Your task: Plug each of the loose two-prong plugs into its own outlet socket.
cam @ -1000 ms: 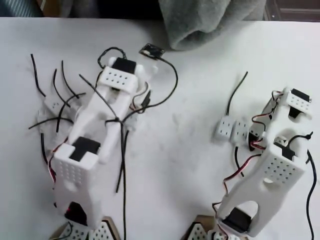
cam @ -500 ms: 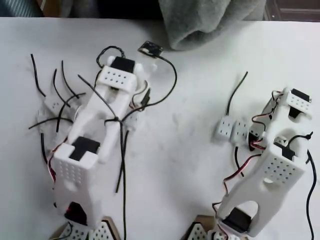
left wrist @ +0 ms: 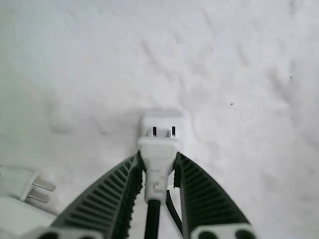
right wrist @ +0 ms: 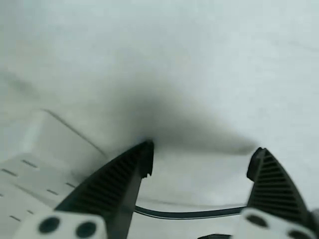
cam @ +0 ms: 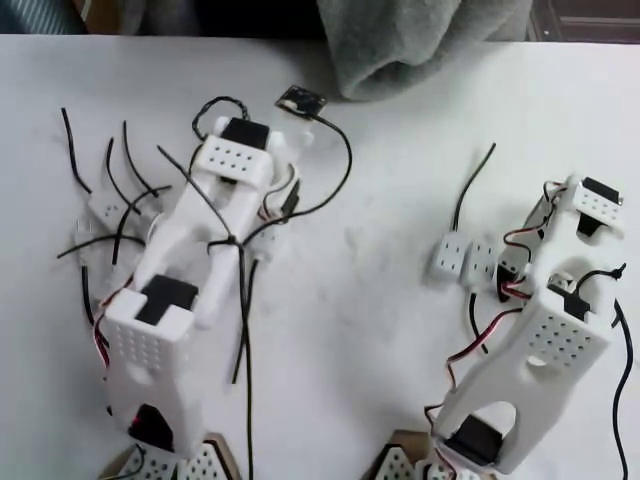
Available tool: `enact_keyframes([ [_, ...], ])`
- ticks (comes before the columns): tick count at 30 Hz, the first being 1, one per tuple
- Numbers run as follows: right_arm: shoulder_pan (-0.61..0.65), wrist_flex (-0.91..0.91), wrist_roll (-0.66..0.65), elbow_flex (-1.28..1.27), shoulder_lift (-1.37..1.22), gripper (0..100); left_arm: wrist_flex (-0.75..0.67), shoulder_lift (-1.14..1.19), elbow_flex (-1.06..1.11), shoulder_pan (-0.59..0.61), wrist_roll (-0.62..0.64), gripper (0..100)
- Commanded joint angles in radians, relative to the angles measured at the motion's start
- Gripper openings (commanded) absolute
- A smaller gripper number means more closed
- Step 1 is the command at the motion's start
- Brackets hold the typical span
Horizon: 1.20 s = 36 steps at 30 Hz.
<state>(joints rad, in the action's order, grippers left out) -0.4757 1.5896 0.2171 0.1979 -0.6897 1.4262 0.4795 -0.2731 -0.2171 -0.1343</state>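
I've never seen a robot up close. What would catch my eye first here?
Most striking is the left gripper clamped on a white plug, whose two prongs meet a white socket block on the table. The right gripper hangs open beside a second socket block. In the high view, loose black cords sprawl beside the left arm.
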Motion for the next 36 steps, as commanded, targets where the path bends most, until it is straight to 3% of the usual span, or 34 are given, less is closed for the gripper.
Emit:
enact_keyframes([
  [1, 0.001, -0.012, -0.002, -0.011, -0.01, 31.6, -0.003, -0.004, -0.005, -0.002, 0.011, 2],
  [13, 0.001, -0.012, -0.002, -0.011, -0.01, 31.6, -0.002, -0.007, -0.014, -0.062, 0.012, 2],
  [25, 0.001, -0.012, -0.002, -0.011, -0.01, 31.6, 0.006, 0.001, -0.005, 0.045, 0.005, 2],
  [36, 0.001, -0.012, -0.002, -0.011, -0.01, 31.6, 0.051, 0.196, -0.009, 0.056, 0.002, 2],
])
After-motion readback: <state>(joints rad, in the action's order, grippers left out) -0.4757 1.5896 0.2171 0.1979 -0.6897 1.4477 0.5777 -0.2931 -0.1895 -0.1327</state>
